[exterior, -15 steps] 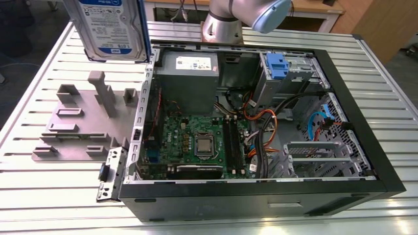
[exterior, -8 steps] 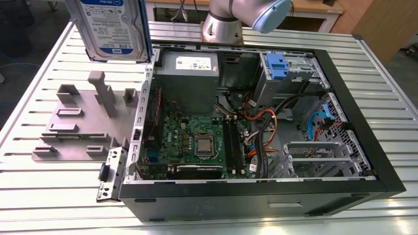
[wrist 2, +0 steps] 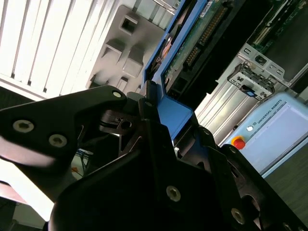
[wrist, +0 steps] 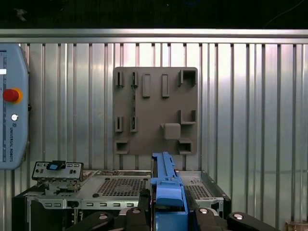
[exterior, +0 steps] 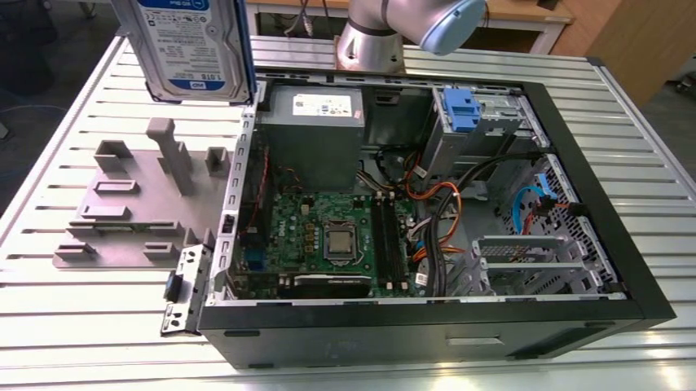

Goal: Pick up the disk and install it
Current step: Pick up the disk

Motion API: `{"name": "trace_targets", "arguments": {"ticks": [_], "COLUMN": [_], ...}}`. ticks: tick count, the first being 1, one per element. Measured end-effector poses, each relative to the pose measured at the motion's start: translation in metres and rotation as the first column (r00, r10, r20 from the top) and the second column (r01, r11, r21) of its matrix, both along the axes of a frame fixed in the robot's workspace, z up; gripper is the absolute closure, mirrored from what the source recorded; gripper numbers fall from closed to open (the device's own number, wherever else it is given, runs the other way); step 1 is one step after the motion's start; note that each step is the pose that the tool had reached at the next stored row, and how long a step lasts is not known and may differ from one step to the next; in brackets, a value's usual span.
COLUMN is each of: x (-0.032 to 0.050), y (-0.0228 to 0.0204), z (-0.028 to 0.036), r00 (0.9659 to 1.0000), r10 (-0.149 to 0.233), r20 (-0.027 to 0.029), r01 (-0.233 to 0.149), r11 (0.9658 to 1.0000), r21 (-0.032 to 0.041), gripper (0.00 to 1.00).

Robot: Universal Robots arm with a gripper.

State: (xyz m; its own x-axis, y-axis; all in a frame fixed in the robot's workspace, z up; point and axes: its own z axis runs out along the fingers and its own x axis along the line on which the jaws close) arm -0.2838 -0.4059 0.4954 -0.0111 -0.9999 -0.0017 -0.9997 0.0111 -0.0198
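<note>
Currently jaws clenching on blue end tab of disk (exterior: 197,50), grip showing in both wrist views. Disk hanging upright in air, label facing exterior camera, over far corner of open case (exterior: 435,330) and grey fixture plate (exterior: 114,216), touching neither. Plate and case sitting side by side on slatted surface (exterior: 636,114). Blue bracket (exterior: 459,110) sitting in drive bay near power supply (exterior: 315,134).

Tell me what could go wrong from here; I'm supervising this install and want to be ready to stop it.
1. The claw grips the disk by its blue end tab alone, in the air above the grey fixture; it might tilt or slip.
2. Loose cables lie beside the drive bay and could snag the disk.
</note>
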Motion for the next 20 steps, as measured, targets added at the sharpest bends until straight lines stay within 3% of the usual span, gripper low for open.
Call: {"name": "trace_targets", "arguments": {"ticks": [20], "x": [0.0105], "y": [0.0000], "z": [0.0000], "r00": [1.0000], "r10": [0.000], "r20": [0.0000], "r01": [0.000], "r11": [1.0000], "r21": [0.0000], "gripper": [0.64]}}
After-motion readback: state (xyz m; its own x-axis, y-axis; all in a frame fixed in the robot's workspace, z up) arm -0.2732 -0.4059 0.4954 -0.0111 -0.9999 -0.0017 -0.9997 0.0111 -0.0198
